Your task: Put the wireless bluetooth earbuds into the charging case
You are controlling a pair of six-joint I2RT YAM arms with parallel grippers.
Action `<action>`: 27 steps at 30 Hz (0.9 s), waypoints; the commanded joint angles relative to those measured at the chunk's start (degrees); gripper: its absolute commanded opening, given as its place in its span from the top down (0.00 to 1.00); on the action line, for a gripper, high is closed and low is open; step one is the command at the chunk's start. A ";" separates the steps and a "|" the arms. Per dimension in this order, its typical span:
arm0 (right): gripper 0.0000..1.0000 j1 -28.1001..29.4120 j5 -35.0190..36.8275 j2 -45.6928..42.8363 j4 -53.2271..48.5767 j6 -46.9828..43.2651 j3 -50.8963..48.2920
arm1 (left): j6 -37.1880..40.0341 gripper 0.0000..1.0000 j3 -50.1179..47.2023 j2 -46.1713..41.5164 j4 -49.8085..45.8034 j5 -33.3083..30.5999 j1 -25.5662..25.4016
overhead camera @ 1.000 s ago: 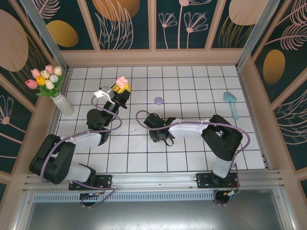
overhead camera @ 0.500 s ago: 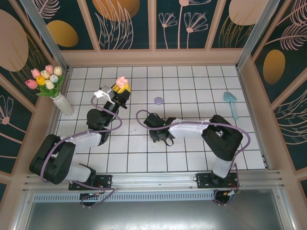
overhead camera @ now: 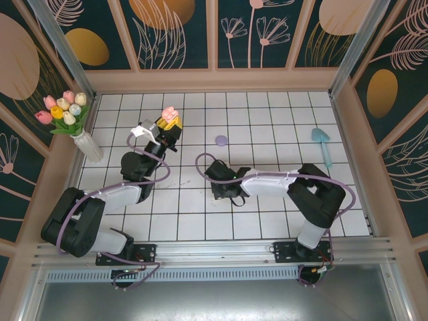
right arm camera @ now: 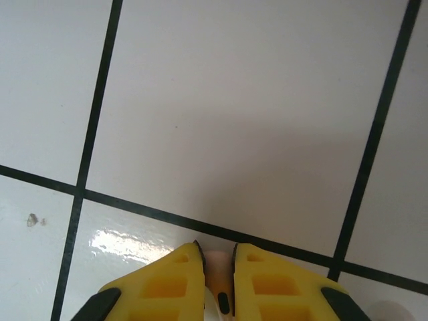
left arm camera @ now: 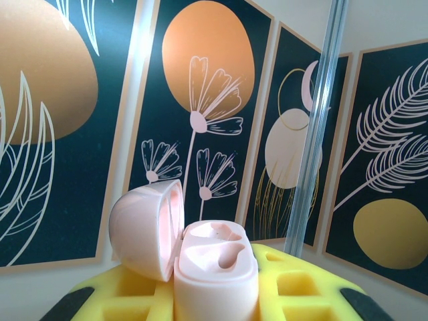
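Presenting the open charging case upward, the left gripper clamps it so its sockets are reachable; the right gripper, low on the tile, pinches a pale pink earbud.

We shot the tiled table from above-behind; left wrist camera faced wall panels, right wrist looked closely down onto the same tiles.
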 commanded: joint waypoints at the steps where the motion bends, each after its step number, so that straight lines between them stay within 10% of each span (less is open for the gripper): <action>1: 0.90 -0.87 1.14 -3.21 1.45 2.94 -2.66 | -0.47 1.00 1.58 -0.54 1.24 1.05 0.32; 16: 0.90 -3.90 -0.44 -10.73 7.27 5.43 -9.19 | -0.27 1.00 1.13 -1.51 -0.18 2.35 0.32; 27: 0.73 -3.82 9.25 -11.10 -15.00 21.79 -2.15 | -0.53 1.00 0.97 -1.42 0.10 2.19 0.32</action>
